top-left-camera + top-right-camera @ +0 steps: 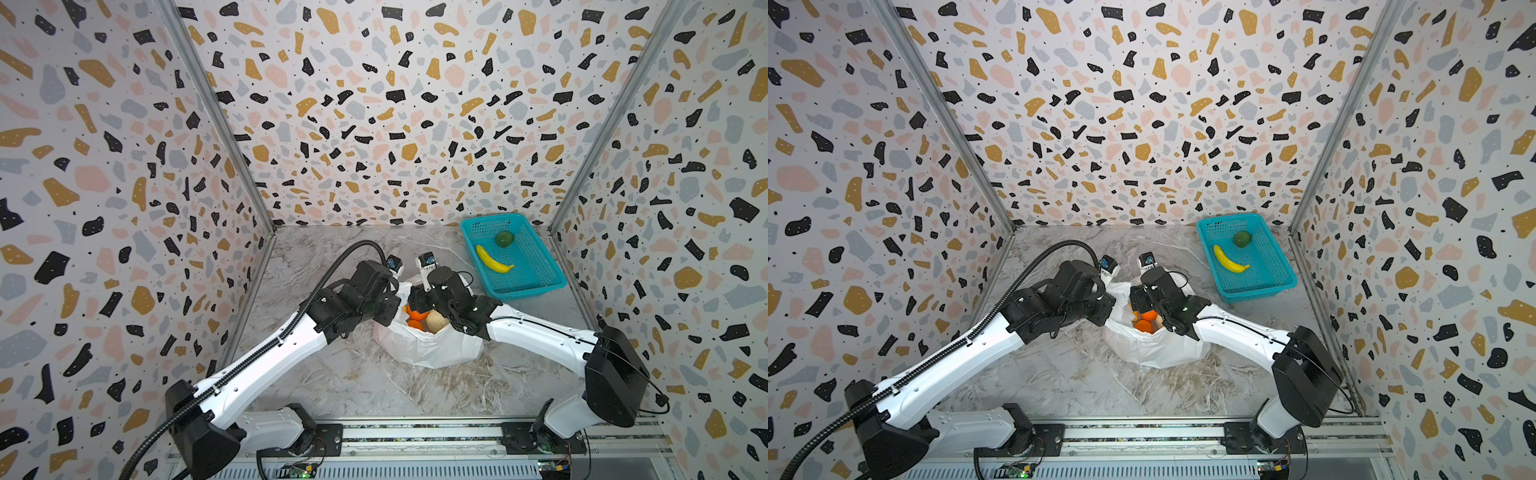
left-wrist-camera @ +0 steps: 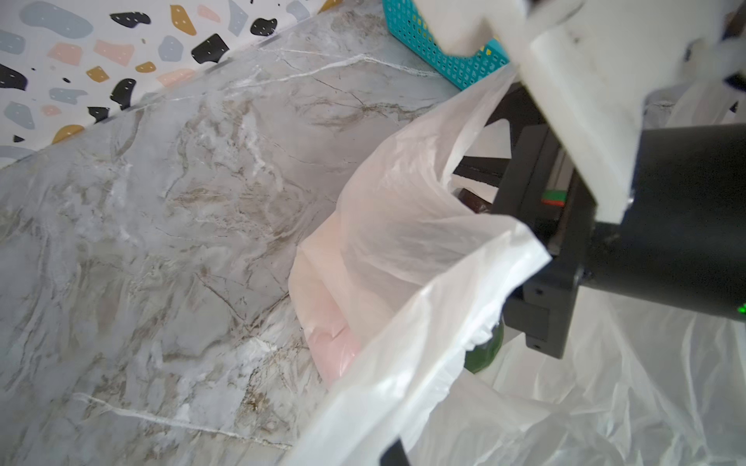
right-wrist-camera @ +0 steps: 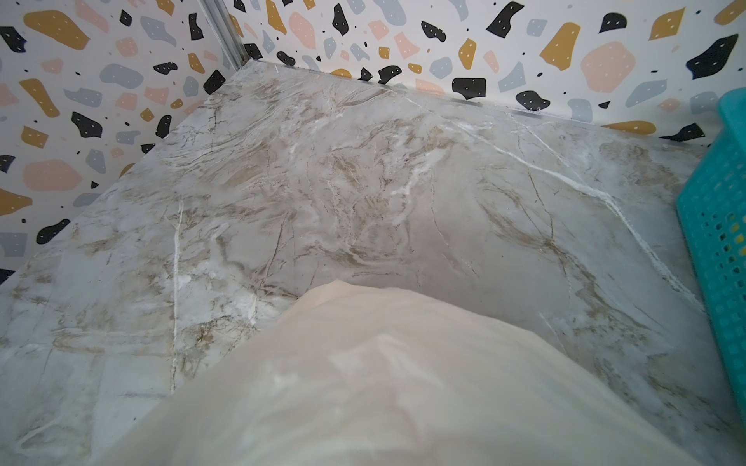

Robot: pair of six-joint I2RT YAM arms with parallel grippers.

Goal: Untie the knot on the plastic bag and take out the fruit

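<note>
The white plastic bag (image 1: 432,349) (image 1: 1158,353) sits mid-table with its mouth gaping. No knot shows. Fruit lies inside: two oranges (image 1: 414,316) (image 1: 1144,325) and a knobbly beige ball (image 1: 436,321). The left wrist view adds a dark green oval (image 2: 484,355) and a pink piece (image 2: 335,343) behind the film. My left gripper (image 1: 397,305) is shut on the bag's left rim (image 2: 424,314), which runs down to a dark fingertip (image 2: 396,454). My right gripper (image 1: 417,300) reaches down into the bag's mouth. Its jaws are hidden, and plastic (image 3: 403,383) covers them in the right wrist view.
A teal basket (image 1: 540,286) (image 1: 1258,293) stands at the back right, holding a yellow banana (image 1: 492,259) and a round green ball (image 1: 504,239). Patterned walls close in three sides. The two arms almost meet over the bag. Bare marble top lies left of the bag and in front of it.
</note>
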